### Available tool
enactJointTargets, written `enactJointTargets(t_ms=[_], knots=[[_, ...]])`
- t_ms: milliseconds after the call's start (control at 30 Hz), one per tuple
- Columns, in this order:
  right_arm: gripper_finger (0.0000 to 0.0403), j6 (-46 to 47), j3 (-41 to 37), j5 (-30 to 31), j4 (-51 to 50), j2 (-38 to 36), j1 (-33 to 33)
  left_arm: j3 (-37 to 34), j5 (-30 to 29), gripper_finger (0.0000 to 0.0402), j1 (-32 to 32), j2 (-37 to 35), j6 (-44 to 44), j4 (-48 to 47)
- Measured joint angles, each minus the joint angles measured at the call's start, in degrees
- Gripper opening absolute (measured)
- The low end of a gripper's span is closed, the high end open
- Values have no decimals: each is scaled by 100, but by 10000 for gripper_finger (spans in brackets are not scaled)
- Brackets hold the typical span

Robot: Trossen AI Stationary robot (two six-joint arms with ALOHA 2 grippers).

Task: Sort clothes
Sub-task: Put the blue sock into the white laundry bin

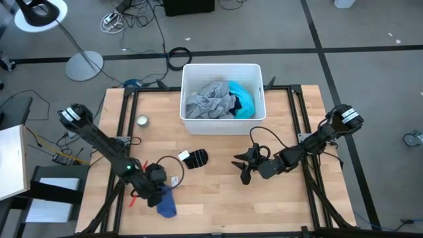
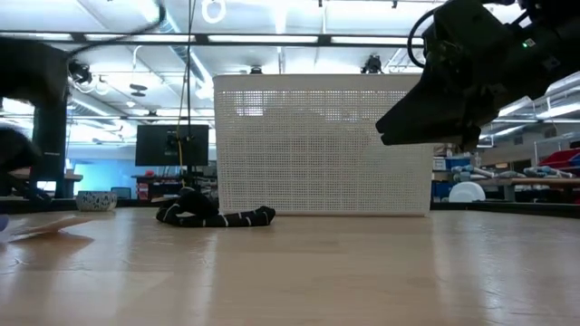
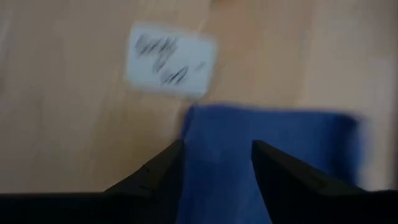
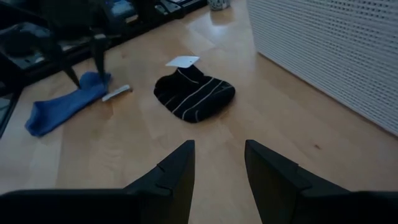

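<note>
On the wooden table (image 1: 218, 205) I see the white plastic bin (image 1: 223, 73) at the far middle, holding grey and turquoise garments (image 1: 218, 99). My right pincer (image 1: 243, 166) hovers spread open and empty near the striped navy garment (image 1: 195, 158). My left pincer (image 1: 158, 193), parted, straddles the small blue cloth (image 1: 166, 205) at the near left.

Blue cloth (image 4: 65, 107), black white-striped garment (image 4: 194, 94), grey garment (image 1: 208, 100), turquoise garment (image 1: 243, 99), white bin (image 1: 223, 123)
</note>
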Motion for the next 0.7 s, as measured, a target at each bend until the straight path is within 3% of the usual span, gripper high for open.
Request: enactJointTargets(t_ms=[233,300,433,700], knots=[[142,0,0,-1,29,0,0,44,86,178,21,564,-237,-142],[142,-4,0,-1,29,-2,0,77,50,140,81,548,-270,-182],[142,-7,0,-1,29,-2,-13,358,-24,23,227,281,46,-831],[142,-57,0,1,42,-7,-46,1681,-364,3,562,-280,733,-2474]])
